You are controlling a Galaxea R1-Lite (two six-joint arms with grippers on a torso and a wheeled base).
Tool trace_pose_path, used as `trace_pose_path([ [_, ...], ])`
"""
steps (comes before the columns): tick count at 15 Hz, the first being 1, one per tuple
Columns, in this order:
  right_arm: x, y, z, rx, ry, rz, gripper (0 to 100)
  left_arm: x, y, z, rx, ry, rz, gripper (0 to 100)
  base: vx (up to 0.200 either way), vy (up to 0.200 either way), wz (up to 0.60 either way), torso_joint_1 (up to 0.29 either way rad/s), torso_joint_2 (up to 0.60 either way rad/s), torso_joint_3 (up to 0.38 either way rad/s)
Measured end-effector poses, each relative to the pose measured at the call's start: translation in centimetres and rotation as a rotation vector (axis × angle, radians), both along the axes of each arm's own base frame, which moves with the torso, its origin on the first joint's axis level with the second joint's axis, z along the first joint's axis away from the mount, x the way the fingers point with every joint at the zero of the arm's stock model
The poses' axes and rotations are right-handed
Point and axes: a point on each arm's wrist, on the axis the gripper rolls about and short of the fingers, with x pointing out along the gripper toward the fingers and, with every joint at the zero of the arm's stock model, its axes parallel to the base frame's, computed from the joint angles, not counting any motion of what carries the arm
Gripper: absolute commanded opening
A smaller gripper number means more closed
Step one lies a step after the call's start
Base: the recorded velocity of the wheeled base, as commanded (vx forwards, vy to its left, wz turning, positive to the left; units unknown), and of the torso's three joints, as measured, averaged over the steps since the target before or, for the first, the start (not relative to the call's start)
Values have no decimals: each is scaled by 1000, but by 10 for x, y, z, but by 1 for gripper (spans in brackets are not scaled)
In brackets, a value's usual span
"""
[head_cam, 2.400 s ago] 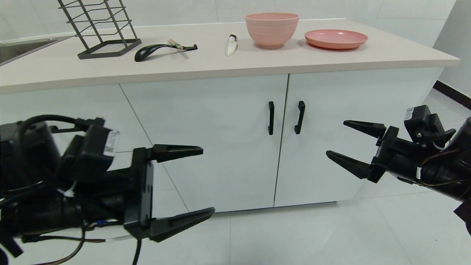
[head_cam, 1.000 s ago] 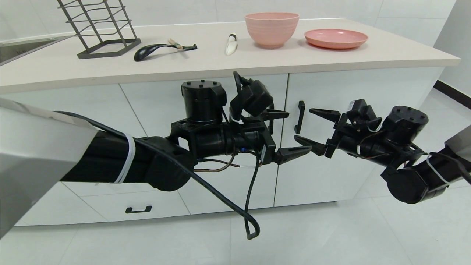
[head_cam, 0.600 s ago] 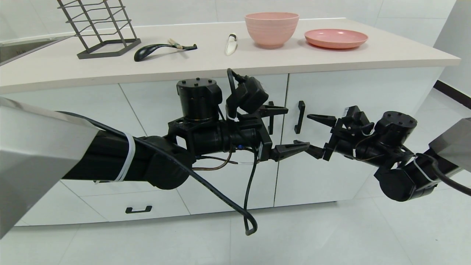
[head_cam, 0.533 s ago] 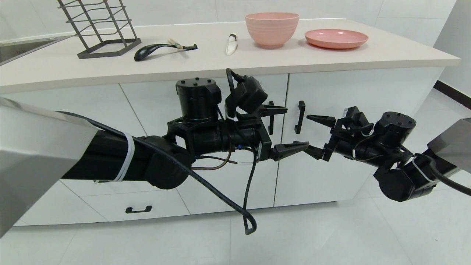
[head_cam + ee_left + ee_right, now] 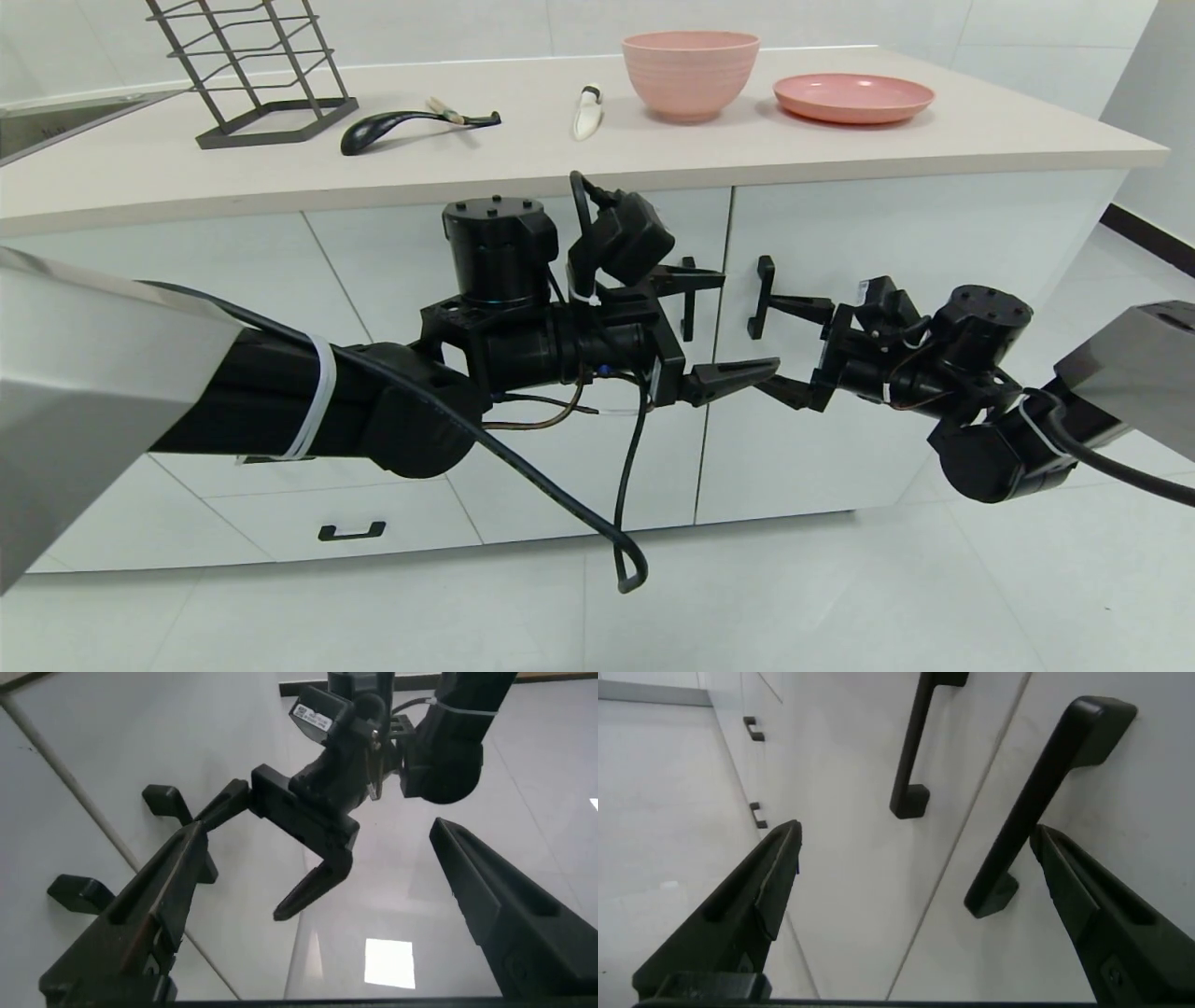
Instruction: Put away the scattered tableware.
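Black right gripper (image 5: 770, 343) is shown wide open and empty, door handle (image 5: 767, 275) just ahead; left gripper (image 5: 745, 322) likewise open, empty.

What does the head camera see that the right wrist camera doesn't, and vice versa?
Head view alone: the counter with a pink bowl, pink plate, black spoon and wire rack, plus the left pincer. Right wrist view alone: two small handles far along the cabinet, where the head view has one. Both: the open right pincer and two black door handles.
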Motion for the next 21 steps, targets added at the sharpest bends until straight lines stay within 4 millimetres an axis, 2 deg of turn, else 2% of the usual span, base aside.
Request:
trace_pose_path([
  [7,6,7,6,8,-35,24,100,3,1,-2,-14,46,40,100,0,0,0,0,0,0],
  [13,2,8,9,-19,-42,133,100,8,1,-8,-14,40,79,100,0,0,0,0,0,0],
  [19,-27,2,11,-46,7,204,100,15,-7,-20,-25,26,80,100,0,0,0,0,0,0],
  [21,-45,-2,7,-56,47,216,100,16,-10,-19,-31,21,86,100,0,0,0,0,0,0],
])
